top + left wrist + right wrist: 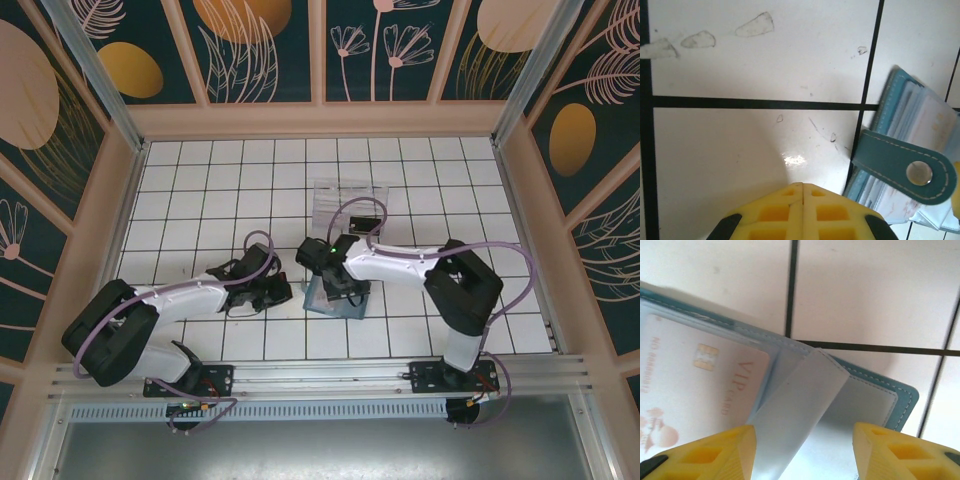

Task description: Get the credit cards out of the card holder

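Seen from above, a white tiled counter (200,200) carries the teal card holder (322,300), which lies open near the front edge, at 6 o'clock from a clear tray (350,200).

Your right gripper (805,450) hangs directly over the holder. Its yellow fingers (720,450) are spread apart on either side of a raised blue-grey pocket flap (795,415) and are not pinching anything.

At 9 o'clock from that flap, one of the credit cards (695,385) sits inside its pocket. It is pale, with a chip and VIP lettering.

Your left gripper (802,200) is clenched on nothing. It rests over bare tile at 9 o'clock from the holder, whose snap strap (910,167) points away from it.

No card lies loose on the counter. A small dark shape (365,222) lies at the tray's near edge, and I cannot tell whether it is a card. The job looks barely begun: the pale card at least is still to be pulled free.
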Action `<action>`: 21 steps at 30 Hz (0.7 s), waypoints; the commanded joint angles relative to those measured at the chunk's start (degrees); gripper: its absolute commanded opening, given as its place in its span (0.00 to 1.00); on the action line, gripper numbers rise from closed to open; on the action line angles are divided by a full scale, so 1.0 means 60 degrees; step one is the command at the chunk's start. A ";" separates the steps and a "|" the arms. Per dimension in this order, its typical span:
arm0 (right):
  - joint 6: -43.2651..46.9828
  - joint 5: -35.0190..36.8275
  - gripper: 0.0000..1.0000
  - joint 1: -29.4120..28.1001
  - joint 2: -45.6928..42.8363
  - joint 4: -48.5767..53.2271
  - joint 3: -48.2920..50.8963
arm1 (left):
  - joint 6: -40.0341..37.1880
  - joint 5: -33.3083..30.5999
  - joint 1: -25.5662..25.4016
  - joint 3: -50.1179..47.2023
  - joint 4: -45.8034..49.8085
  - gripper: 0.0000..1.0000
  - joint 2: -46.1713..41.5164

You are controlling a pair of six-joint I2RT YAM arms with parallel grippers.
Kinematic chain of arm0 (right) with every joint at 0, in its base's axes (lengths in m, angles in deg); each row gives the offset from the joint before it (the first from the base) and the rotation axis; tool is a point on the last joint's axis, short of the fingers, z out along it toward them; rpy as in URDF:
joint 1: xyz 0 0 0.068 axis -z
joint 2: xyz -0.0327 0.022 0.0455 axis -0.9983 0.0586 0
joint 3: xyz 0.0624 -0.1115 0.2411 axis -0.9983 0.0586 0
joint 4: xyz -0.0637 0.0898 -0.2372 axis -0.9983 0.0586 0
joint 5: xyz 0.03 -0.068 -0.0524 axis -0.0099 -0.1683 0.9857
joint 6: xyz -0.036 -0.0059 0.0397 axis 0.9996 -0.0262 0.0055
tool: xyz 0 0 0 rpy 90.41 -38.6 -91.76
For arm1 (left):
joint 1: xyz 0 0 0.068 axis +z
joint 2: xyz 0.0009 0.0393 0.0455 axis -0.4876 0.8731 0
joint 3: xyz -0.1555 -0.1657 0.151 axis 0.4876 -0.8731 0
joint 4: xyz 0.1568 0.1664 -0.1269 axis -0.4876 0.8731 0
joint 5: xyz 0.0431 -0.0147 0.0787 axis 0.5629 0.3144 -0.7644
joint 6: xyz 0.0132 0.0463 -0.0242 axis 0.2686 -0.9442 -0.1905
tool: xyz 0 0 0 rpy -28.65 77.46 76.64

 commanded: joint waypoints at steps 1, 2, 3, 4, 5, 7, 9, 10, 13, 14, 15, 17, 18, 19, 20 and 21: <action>-0.0473 0.0794 0.54 0.0060 -0.0632 0.0512 0.0284 | -0.0194 -0.0147 0.0071 0.0343 0.0454 0.04 0.0091; -0.0519 0.0862 0.55 0.0060 -0.0770 0.0516 0.0361 | -0.0209 -0.0146 0.0069 0.0399 0.0492 0.04 0.0088; -0.0547 0.0909 0.54 0.0058 -0.0905 0.0511 0.0419 | -0.0215 -0.0147 0.0069 0.0448 0.0534 0.04 0.0084; -0.0591 0.0954 0.55 0.0060 -0.1044 0.0500 0.0485 | -0.0241 -0.0162 0.0065 0.0511 0.0579 0.04 0.0081; -0.0631 0.0988 0.55 0.0054 -0.1154 0.0465 0.0545 | -0.0262 -0.0165 0.0070 0.0593 0.0629 0.04 0.0077; -0.0633 0.0947 0.54 0.0078 -0.1334 0.0298 0.0747 | -0.0339 -0.0142 0.0068 0.0830 0.0767 0.04 0.0036; -0.0650 0.0802 0.54 0.0122 -0.1405 0.0089 0.0911 | -0.0420 -0.0037 0.0065 0.1075 0.0842 0.04 -0.0050; -0.0615 0.0676 0.53 0.0144 -0.1429 -0.0028 0.0943 | -0.0466 0.0004 0.0066 0.1250 0.0941 0.04 -0.0097; -0.0612 0.0299 0.51 0.0159 -0.1517 -0.0435 0.1120 | -0.0604 0.0078 0.0011 0.1748 0.1154 0.04 -0.0261; -0.0647 0.0214 0.50 0.0162 -0.1520 -0.0531 0.1189 | -0.0631 0.0112 -0.0014 0.1874 0.1233 0.05 -0.0271; -0.0656 0.0133 0.50 0.0162 -0.1528 -0.0632 0.1243 | -0.0647 0.0142 -0.0044 0.2035 0.1317 0.05 -0.0249; -0.0658 -0.0011 0.49 0.0188 -0.1600 -0.0820 0.1314 | -0.0685 0.0232 -0.0144 0.2295 0.1411 0.05 -0.0154; -0.0668 -0.0097 0.49 0.0206 -0.1654 -0.0937 0.1310 | -0.0705 0.0222 -0.0195 0.2423 0.1477 0.04 -0.0076; -0.0671 -0.0187 0.49 0.0242 -0.1713 -0.1106 0.1312 | -0.0696 0.0138 -0.0253 0.2488 0.1525 0.04 -0.0006; -0.0667 -0.0314 0.49 0.0262 -0.1746 -0.1294 0.1308 | -0.0643 0.0092 -0.0264 0.2486 0.1512 0.04 0.0039; -0.0670 -0.0455 0.49 0.0292 -0.1772 -0.1490 0.1257 | -0.0580 0.0054 -0.0261 0.2453 0.1430 0.04 0.0038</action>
